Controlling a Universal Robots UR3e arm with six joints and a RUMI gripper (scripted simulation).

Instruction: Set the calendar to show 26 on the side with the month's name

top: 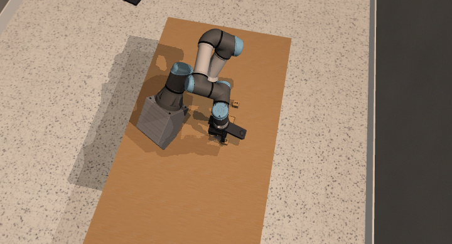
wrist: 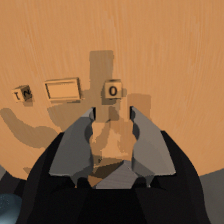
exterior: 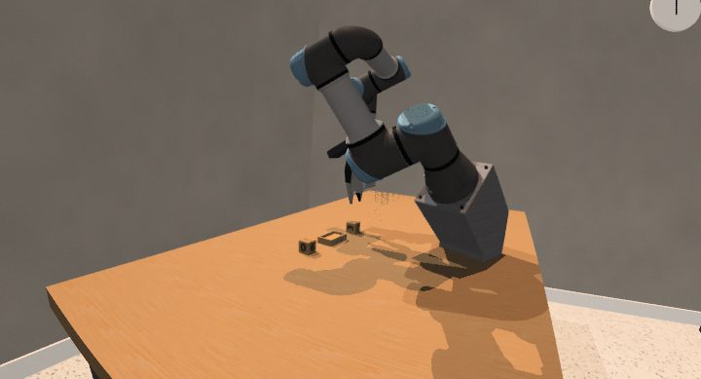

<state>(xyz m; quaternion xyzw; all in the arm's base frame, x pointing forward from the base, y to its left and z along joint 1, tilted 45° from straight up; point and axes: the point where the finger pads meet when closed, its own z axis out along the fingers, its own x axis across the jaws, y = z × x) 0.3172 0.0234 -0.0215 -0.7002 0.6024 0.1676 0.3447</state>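
Note:
Two small wooden digit cubes and a shallow wooden tray lie in a row on the table. One cube (exterior: 307, 246) (wrist: 113, 90) shows a 0 in the wrist view. The empty tray (exterior: 323, 240) (wrist: 79, 90) lies between the cubes. The other cube (top: 235, 104) (exterior: 353, 227) (wrist: 23, 93) lies on the tray's far side; its digit is too small to read. My gripper (top: 223, 141) (exterior: 354, 197) (wrist: 112, 107) hangs well above the table, roughly over the 0 cube. Its fingers stand narrowed with a clear gap and nothing between them. In the overhead view the gripper hides the 0 cube and most of the tray.
The wooden table (top: 189, 194) (exterior: 196, 302) carries the arm's grey base block (top: 159, 123) (exterior: 465, 224) close beside the row of cubes. The arm's shadows fall across the table near the tray.

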